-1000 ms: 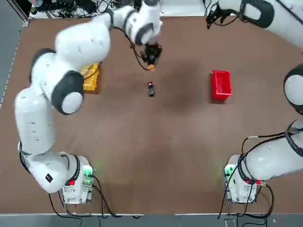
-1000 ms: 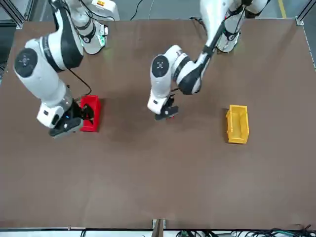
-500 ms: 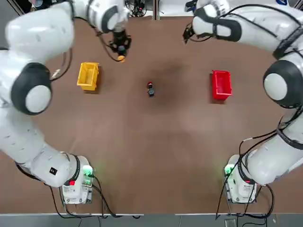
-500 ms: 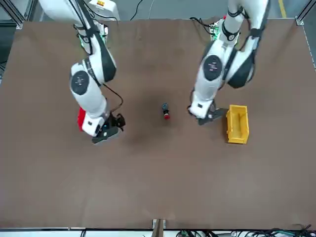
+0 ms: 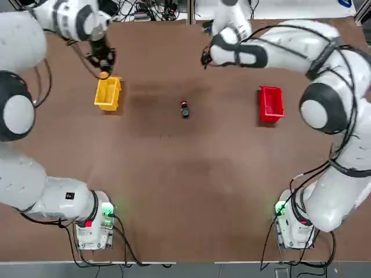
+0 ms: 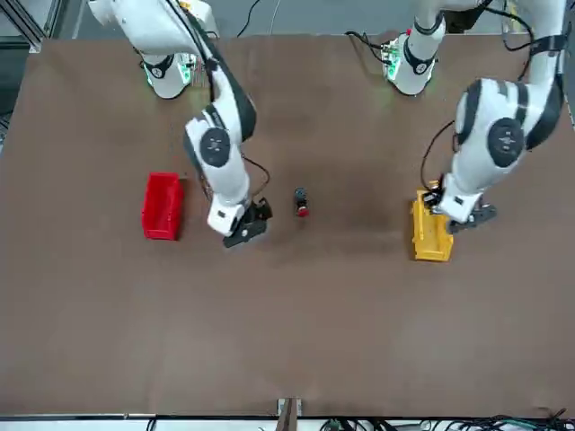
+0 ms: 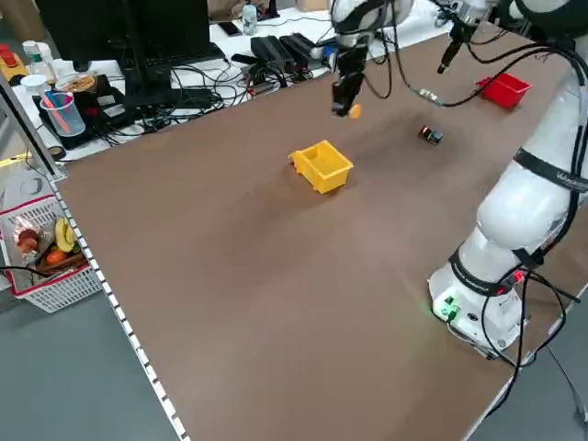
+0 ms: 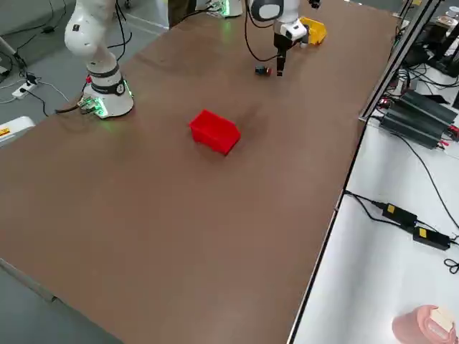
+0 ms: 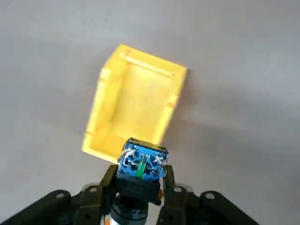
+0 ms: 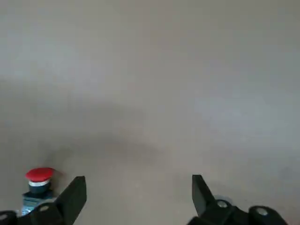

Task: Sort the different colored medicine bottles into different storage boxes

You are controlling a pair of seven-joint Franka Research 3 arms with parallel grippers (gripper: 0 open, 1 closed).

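My left gripper (image 5: pixel 103 65) is shut on the yellow-capped medicine bottle (image 7: pixel 354 111) and holds it in the air by the far end of the yellow storage box (image 5: pixel 108 92). The left wrist view shows the bottle's blue underside (image 9: pixel 140 161) between the fingers, with the yellow storage box (image 9: pixel 136 108) below it. The red-capped medicine bottle (image 5: pixel 184 108) lies at mid-table. My right gripper (image 6: pixel 244 226) hangs open above the table, close to the red-capped medicine bottle (image 10: pixel 37 183) and apart from it. The red storage box (image 5: pixel 271 104) sits on the right.
Bare brown tabletop (image 5: pixel 191 185) stretches between the boxes and the arm bases. Cables and power bricks (image 7: pixel 276 50) lie beyond the far edge. A wire basket (image 7: pixel 46 257) stands off the table's left side.
My left arm carried the yellow-capped bottle leftward from above mid-table to the yellow box. My right arm swung in from beyond the red box toward the red-capped bottle.
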